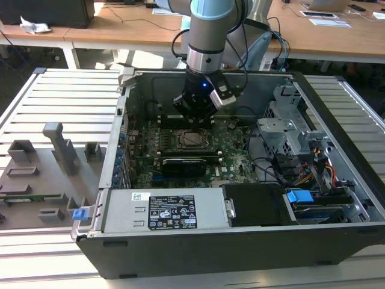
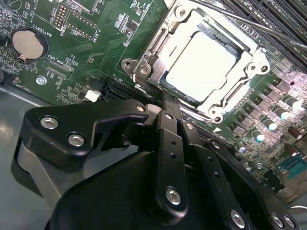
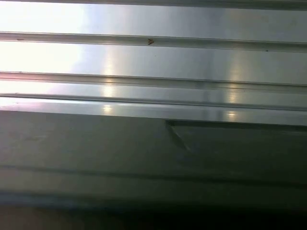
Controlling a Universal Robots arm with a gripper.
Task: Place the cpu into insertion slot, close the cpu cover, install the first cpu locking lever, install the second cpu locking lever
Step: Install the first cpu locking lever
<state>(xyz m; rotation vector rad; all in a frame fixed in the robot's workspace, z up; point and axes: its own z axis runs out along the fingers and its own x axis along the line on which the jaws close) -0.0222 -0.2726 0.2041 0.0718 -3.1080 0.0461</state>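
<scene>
Black gripper [image 2: 165, 103] pointing straight down into computer case [image 1: 180, 241], jaws closed together, empty, touching cpu cover [image 2: 230, 93] edge over cpu [image 2: 201, 67].

An open PC case [image 1: 337, 235] sat on a ribbed metal table [image 1: 60, 96]. Inside lay a green board [image 1: 237, 159] w/ a long black card [image 1: 189, 164] on it. A round silver battery [image 2: 27, 44] sat on the board. Blue clip [image 1: 299, 197] near the exterior view's right. Grey holders [image 1: 60, 147] stood on a tray at the exterior view's left. Wood desks [image 1: 120, 27] were behind.
</scene>
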